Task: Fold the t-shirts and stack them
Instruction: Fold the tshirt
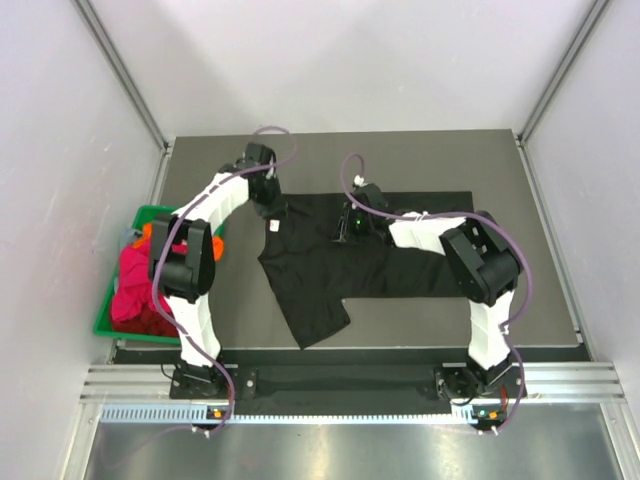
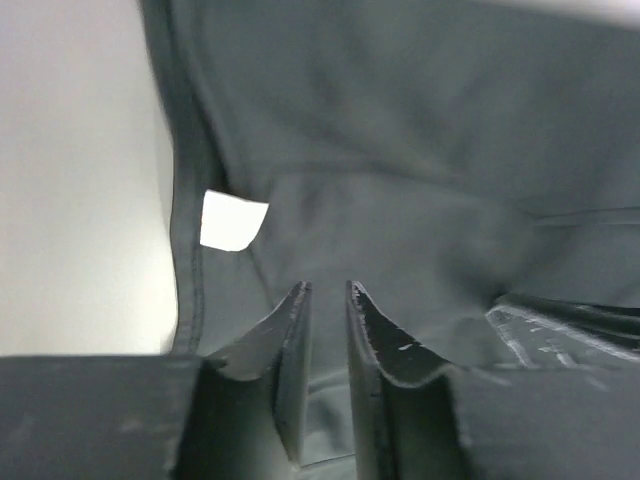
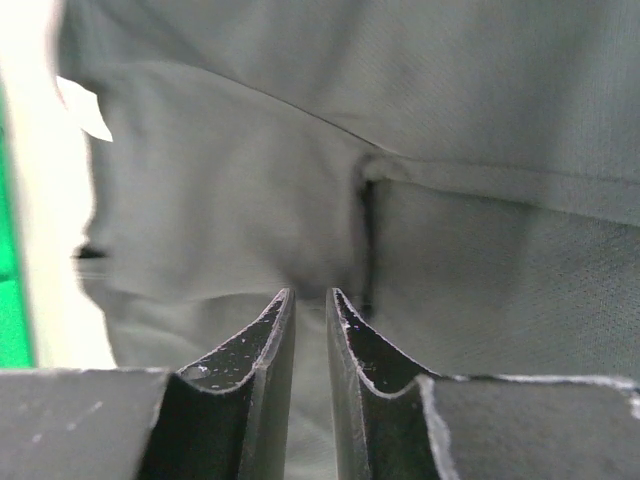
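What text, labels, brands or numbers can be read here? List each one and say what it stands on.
None can be read. The white neck label on the black t-shirt shows only as a blank, blurred patch in both wrist views and is too small to read in the top view.

The far strip of the table (image 1: 450, 155) and its right end lie bare. At the left edge the bin (image 1: 105, 322), heaped with shirts (image 1: 135, 285), crowds the left arm (image 1: 200, 230). The right arm (image 1: 440, 240) lies across the black shirt (image 1: 310, 290), and walls (image 1: 60, 150) close in left, right and behind.
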Controlling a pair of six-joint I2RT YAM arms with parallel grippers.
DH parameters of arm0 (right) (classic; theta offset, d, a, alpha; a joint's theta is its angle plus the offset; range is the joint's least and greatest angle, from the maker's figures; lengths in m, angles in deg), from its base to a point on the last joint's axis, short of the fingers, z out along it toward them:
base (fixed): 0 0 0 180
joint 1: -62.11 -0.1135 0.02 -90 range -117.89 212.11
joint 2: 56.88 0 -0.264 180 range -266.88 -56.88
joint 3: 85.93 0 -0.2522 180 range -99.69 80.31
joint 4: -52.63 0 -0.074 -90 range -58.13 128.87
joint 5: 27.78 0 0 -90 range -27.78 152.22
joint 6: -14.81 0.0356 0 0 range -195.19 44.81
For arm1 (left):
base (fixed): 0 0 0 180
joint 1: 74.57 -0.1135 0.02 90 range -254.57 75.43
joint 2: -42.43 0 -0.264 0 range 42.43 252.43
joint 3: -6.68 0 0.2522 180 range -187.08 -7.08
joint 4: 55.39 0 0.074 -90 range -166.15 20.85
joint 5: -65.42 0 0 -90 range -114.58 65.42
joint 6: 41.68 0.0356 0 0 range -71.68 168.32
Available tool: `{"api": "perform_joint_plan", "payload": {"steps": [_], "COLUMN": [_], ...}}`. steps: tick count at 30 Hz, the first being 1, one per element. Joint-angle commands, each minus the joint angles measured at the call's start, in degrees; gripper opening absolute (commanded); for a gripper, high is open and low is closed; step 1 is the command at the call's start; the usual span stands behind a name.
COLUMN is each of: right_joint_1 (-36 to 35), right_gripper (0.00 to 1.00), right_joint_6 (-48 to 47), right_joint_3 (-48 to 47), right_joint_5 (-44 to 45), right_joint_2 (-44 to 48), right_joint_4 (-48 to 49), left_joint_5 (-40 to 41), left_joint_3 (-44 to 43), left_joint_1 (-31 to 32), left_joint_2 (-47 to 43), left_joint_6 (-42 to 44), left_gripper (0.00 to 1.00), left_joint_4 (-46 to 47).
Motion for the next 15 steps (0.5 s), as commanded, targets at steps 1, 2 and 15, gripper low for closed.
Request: {"api": "perform_joint_plan", "payload": {"steps": [1, 2, 15], "right_joint_1": [0.6, 0.5, 2.8], "right_gripper": [0.19, 0.19, 0.27], "right_joint_6": [-2.3, -2.5, -4.1], "right_joint_3": [-1.4, -0.8, 1.4], "right_joint_5": [-0.9, -0.1, 0.4], "right_joint_2": [-2.1, -2.2, 11.1], "right_joint_4": [-1.9, -1.9, -8.2], "left_joint_5": [1.5, 2.8, 13.5], "left_joint_3": [5.0, 6.0, 8.9], "left_joint_1": [2.1, 2.8, 4.2], "left_joint_2": [1.5, 1.4, -4.8], "left_joint_6": [-3.5, -3.9, -5.0], "left_gripper": [0.24, 0.24, 0.31], "left_joint_4": [1.9, 2.2, -6.5]}}
